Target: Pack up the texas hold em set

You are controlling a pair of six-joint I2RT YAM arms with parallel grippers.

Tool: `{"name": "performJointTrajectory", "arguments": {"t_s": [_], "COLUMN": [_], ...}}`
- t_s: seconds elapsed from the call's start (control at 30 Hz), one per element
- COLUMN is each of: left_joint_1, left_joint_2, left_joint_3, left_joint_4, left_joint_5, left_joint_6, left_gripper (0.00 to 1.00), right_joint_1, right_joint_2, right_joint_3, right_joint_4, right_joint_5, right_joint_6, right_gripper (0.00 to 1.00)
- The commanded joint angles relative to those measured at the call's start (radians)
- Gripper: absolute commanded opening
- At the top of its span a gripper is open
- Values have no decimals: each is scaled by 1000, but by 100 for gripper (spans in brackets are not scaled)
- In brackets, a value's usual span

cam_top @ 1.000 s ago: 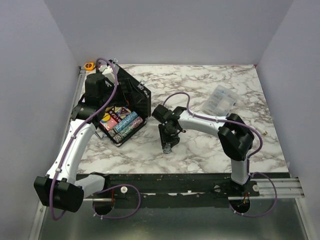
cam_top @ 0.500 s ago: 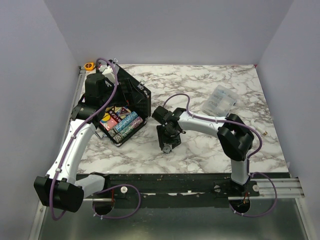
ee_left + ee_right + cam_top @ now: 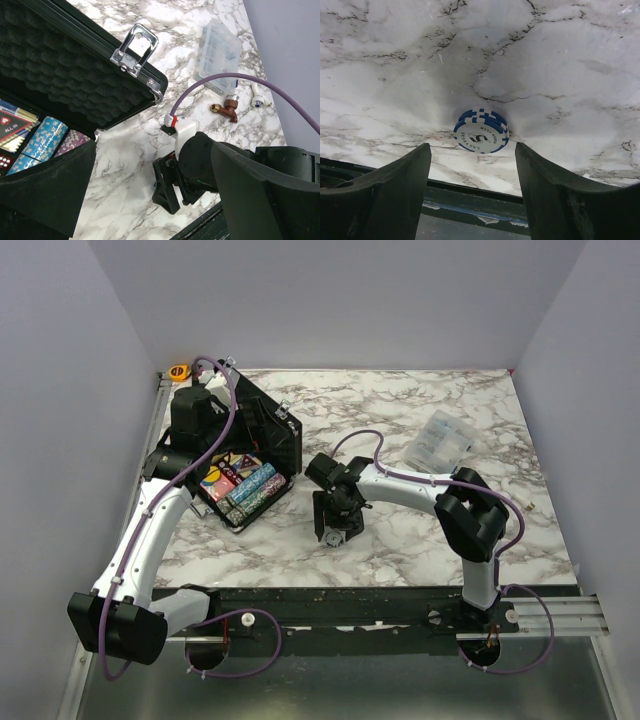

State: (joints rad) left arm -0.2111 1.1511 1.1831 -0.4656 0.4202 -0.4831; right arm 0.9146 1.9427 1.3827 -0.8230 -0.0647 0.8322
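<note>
Marble-print table (image 3: 400,410), pale grey walls (image 3: 350,300); blue chips (image 3: 481,131) lying on it.

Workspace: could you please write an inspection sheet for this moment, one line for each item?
Surface: white marble table.
Job's things: black case open at the left, chip rows inside; a small stack of blue chips lying loose on the table.
Clutter: clear plastic box, orange tape roll, small brass part.
Grippers: left gripper open near the case; right gripper open, straddling the blue chips.
Cables: purple cable on each arm.
Surroundings: plain grey walls.
</note>
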Motion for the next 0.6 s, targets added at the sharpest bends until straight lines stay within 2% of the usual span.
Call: {"name": "performJointTrajectory", "arguments": {"t_s": [0.0,0.57], "left_joint_1": [-4,-5], "left_joint_2": [-21,-27], "left_joint_3": [1,1], "left_joint_4": [6,8], "left_joint_5": [17,26], "left_joint_6": [2,-2], "left_gripper": [96,97], "right_joint_1": [-2,-2], "right_joint_2": [1,46], "right_joint_3": [1,14], "right_joint_4": [-13,-14], "right_joint_5": [-9,15], "right_joint_6": [61,111], "right_gripper": [70,65]}}
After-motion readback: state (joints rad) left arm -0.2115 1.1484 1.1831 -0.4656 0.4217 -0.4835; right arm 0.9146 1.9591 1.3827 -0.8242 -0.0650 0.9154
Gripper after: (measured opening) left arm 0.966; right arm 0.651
